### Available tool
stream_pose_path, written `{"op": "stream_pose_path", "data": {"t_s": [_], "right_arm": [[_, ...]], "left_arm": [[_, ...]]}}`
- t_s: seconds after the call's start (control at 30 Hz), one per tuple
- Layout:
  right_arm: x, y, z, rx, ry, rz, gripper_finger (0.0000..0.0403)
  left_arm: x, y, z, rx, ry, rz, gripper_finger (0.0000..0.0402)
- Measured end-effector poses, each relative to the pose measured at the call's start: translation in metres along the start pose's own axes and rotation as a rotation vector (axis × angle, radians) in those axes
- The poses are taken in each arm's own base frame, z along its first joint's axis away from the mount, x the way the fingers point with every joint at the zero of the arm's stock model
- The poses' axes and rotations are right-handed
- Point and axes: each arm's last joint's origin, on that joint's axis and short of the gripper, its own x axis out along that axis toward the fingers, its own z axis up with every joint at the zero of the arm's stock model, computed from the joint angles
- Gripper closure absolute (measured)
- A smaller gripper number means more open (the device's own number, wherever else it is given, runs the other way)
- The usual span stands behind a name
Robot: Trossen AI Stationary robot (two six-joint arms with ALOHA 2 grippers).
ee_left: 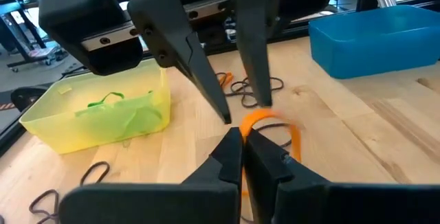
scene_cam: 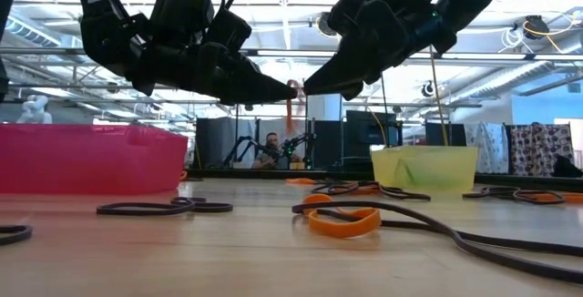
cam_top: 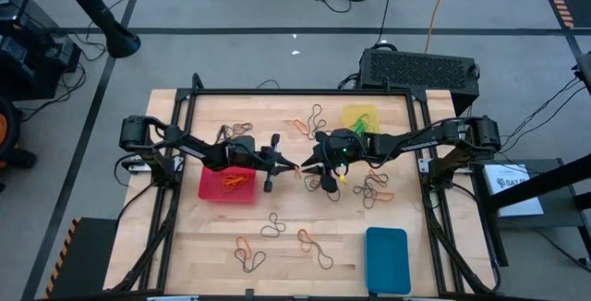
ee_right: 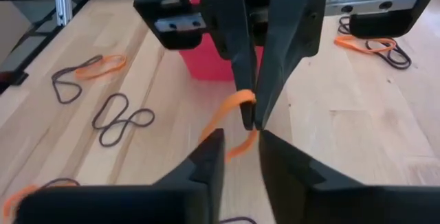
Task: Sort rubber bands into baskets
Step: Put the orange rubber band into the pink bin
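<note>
Both grippers meet above the table's middle. My left gripper comes from the left and is shut on an orange rubber band. My right gripper faces it from the right and is open, one finger on either side of the band. The red basket lies under the left arm with orange bands inside. The yellow basket at the far right holds green bands. The blue basket sits at the near right. My left gripper pinches one stretch of the orange band between its two fingertips. The fingers reach in nearly level from the table's left. The band is lifted clear of the table, and its loop droops slack below the tips. My right gripper stands open around the band's free loop; whether a finger touches it, I cannot tell.
Loose rubber bands in orange and dark colours lie on the wood at the near middle, the far middle and under the right arm. A black box stands beyond the far edge. Black frame rails run along the table's sides.
</note>
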Motion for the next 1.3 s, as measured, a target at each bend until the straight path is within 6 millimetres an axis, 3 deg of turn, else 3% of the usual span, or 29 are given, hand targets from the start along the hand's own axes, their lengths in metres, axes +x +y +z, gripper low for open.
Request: {"op": "stream_pose_path", "data": {"t_s": [0.17, 0.33, 0.63, 0.87, 1.0, 1.3], "right_arm": [[0.0, 0.0, -0.003, -0.001, 0.033, 0.0, 0.0251], [-0.001, 0.0, -0.011, 0.04, 0.117, 0.0, 0.0218], [-0.001, 0.0, -0.016, 0.039, 0.159, 0.0, 0.0209], [-0.001, 0.0, -0.014, -0.024, 0.146, 0.004, 0.0209], [-0.001, 0.0, -0.015, -0.038, 0.147, 0.005, 0.0209], [-0.001, 0.0, -0.015, -0.03, 0.146, 0.005, 0.0209]], "left_arm": [[-0.003, 0.0, 0.0, -0.013, 0.053, 0.019, 0.0397], [-0.017, -0.008, 0.014, -0.021, 0.165, 0.036, 0.0399], [-0.079, -0.036, 0.046, -0.158, 0.439, 0.154, 0.04], [-0.124, -0.049, 0.038, -0.473, 0.711, 0.216, 0.0394], [-0.131, -0.051, 0.033, -0.519, 0.781, 0.241, 0.0391], [-0.127, -0.052, 0.03, -0.53, 0.796, 0.252, 0.0389]]}}
